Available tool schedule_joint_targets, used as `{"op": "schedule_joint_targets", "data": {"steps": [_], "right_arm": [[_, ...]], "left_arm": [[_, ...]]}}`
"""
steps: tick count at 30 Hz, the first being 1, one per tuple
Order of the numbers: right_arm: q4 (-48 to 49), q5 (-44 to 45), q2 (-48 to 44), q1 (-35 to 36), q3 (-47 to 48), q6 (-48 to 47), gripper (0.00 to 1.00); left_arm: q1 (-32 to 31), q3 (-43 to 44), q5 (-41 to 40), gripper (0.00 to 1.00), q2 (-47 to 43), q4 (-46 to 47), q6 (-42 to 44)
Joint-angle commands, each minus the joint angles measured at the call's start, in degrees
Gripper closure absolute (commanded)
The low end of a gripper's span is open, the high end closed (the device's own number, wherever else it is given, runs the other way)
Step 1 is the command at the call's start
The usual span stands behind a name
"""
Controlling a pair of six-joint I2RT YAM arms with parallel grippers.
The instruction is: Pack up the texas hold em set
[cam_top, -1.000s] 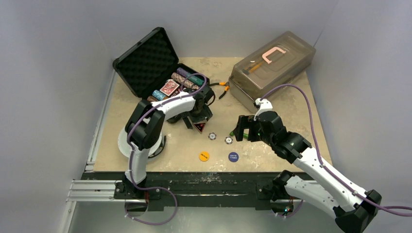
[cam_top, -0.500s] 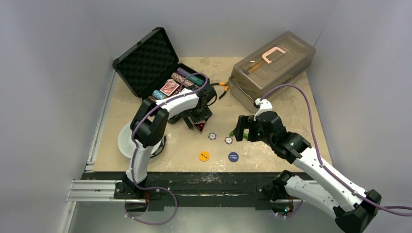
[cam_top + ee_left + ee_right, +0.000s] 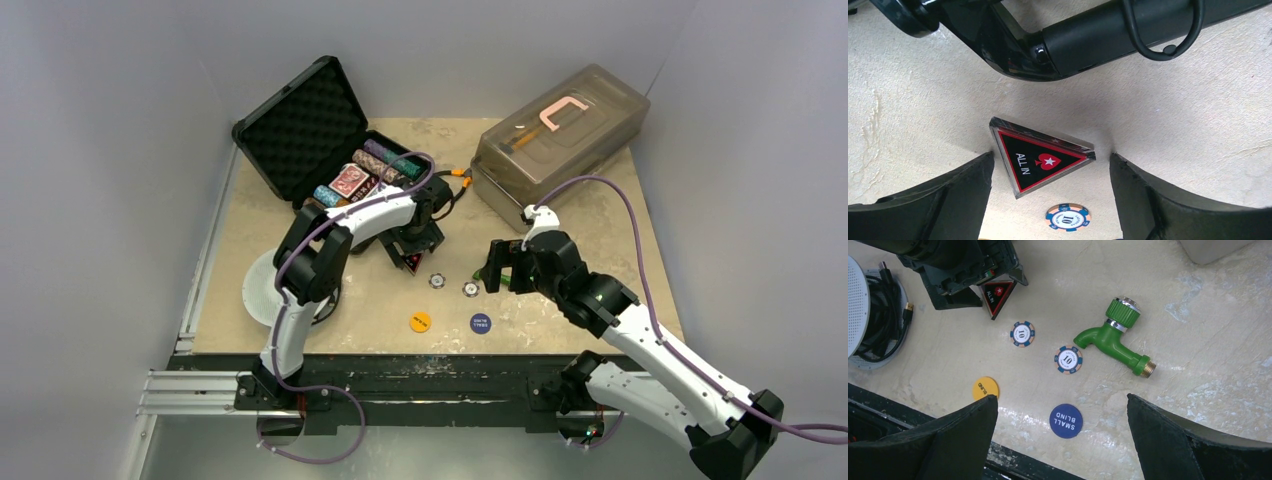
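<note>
The black case (image 3: 300, 130) stands open at the back left, with chip rows (image 3: 385, 160) and a red card deck (image 3: 349, 180) inside. The "ALL IN" triangle marker (image 3: 1040, 159) lies on the table in front of it (image 3: 409, 262). My left gripper (image 3: 1052, 167) is open and straddles it, the left finger (image 3: 948, 200) close to its edge. Two "10" chips (image 3: 1022, 333) (image 3: 1068, 359), a yellow button (image 3: 985, 388) and a blue "SMALL BLIND" button (image 3: 1065, 421) lie loose on the table. My right gripper (image 3: 1063, 405) is open and empty above the green faucet.
A green toy faucet (image 3: 1115, 337) lies just right of the chips. A large translucent grey box (image 3: 560, 130) stands at the back right, orange-handled pliers (image 3: 455, 180) beside it. A white round disc with cables (image 3: 262, 285) sits at the left.
My left arm's elbow has swung to the right and its gripper has shifted slightly to the right, still over the triangle marker. The right arm has not moved.
</note>
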Motion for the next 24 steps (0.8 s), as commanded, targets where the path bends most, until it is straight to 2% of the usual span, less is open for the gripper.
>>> {"op": "schedule_joint_targets", "data": {"steps": [1,5,12,17,24], "right_arm": [[1.8,0.1,-0.7,0.1,0.1,0.3,0.01],[1.8,0.3,-0.8,0.1,0.3,0.2,0.01],[1.5,0.5,-1.0,0.1,0.4,0.2,0.01],[1.9,0.1,-0.8,0.1,0.0,0.4,0.01],[2.0,0.1,-0.5,0.1,0.1,0.6,0.01]], "left_arm": [[-0.4,-1.3,-0.2,0.19,1.2,0.9,-0.1],[-0.3,0.9,-0.3,0.2,2.3,-2.1,-1.9],[0.5,1.2,-0.8,0.27,2.3,-3.1,-2.4],[1.3,2.3,0.4,0.25,2.9,-4.6,-4.1],[2.5,0.6,2.4,0.28,2.3,-4.2,-6.4]]}}
